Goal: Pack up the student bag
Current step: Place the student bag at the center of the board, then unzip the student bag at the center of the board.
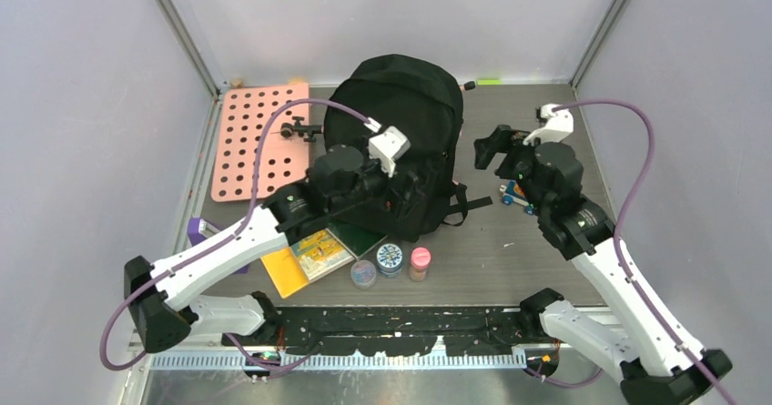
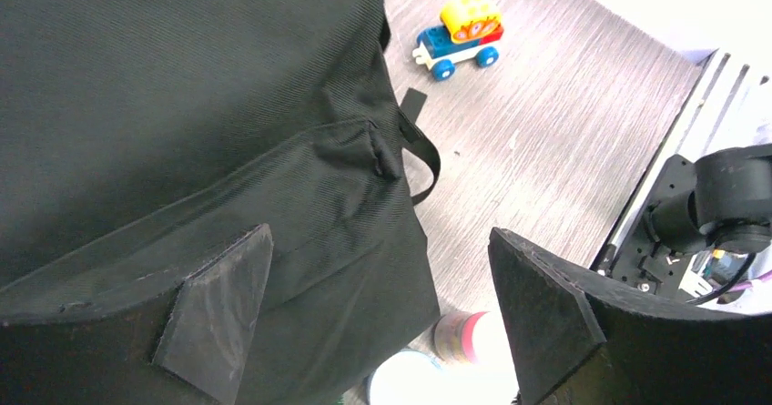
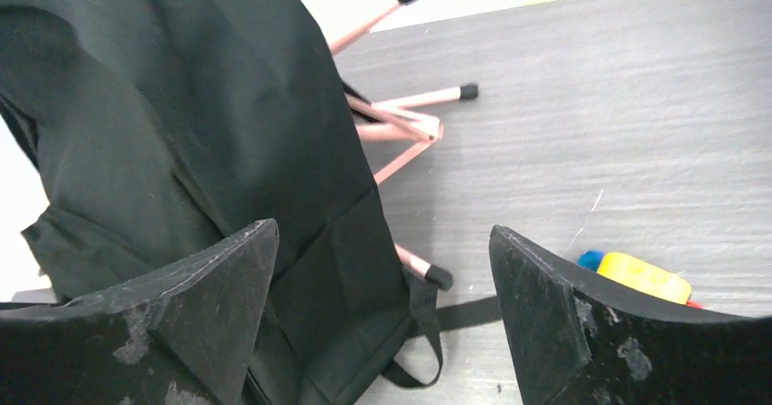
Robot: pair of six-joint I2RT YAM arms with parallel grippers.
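The student bag (image 1: 391,105), a large black backpack, lies in the middle of the table, and no opening shows. My left gripper (image 1: 414,196) is open and empty, low over the bag's near right corner. In the left wrist view the gripper (image 2: 382,318) has one finger over the bag (image 2: 182,105) and the other over bare table. My right gripper (image 1: 492,150) is open and empty just right of the bag. In the right wrist view the gripper (image 3: 382,314) straddles the bag's (image 3: 182,132) edge and a loose strap (image 3: 428,332).
A toy car (image 1: 519,196) sits under my right wrist. Books (image 1: 320,252) and three small jars (image 1: 391,258) lie in front of the bag. A pink pegboard (image 1: 259,141) lies at the left. Pink rods with black tips (image 3: 401,123) stick out from under the bag.
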